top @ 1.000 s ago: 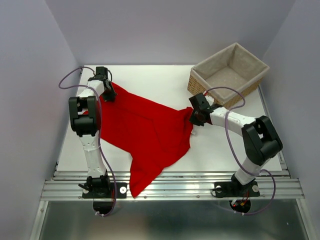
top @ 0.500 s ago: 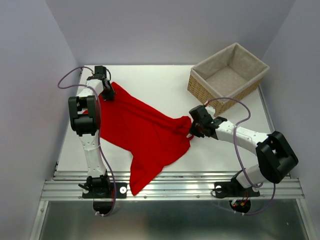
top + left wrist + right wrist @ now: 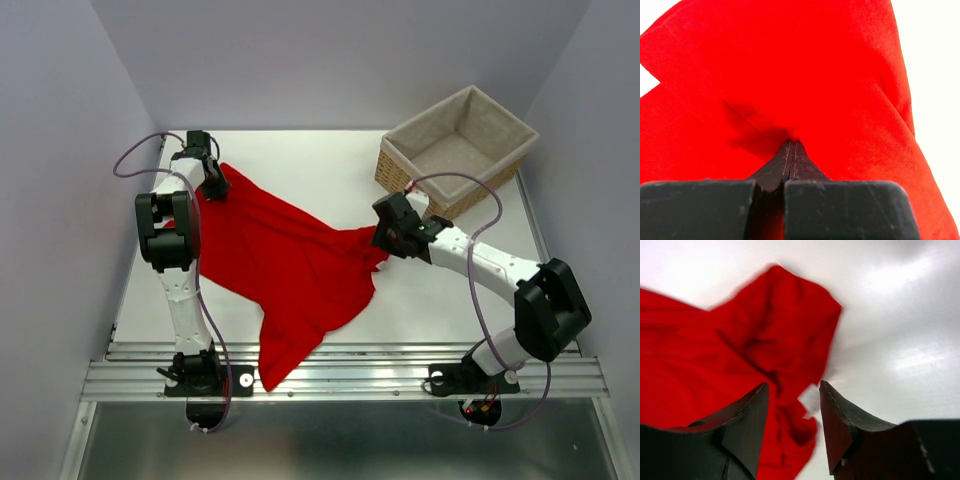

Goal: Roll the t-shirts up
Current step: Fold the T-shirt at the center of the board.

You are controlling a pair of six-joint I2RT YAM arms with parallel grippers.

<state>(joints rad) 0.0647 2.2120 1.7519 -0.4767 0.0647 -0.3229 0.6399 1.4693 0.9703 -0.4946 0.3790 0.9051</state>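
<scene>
The red t-shirt (image 3: 290,265) lies spread and creased across the white table, with one end hanging over the near edge. My left gripper (image 3: 213,185) is at the shirt's far left corner; the left wrist view shows my left gripper (image 3: 791,143) pinched shut on a fold of the t-shirt (image 3: 815,75). My right gripper (image 3: 384,238) sits at the shirt's right corner. In the right wrist view my right gripper (image 3: 792,386) has its jaws apart, and the bunched t-shirt (image 3: 745,345) lies loose below and beyond them, not pinched.
A wicker basket (image 3: 402,176) with a beige lining stands at the back right, close behind the right arm. Bare white table (image 3: 320,165) shows behind the shirt. A metal rail (image 3: 400,372) runs along the near edge.
My right gripper has opened and let go of the shirt's right corner, after dipping toward the near side and coming back. The left gripper keeps its hold and has not moved.
</scene>
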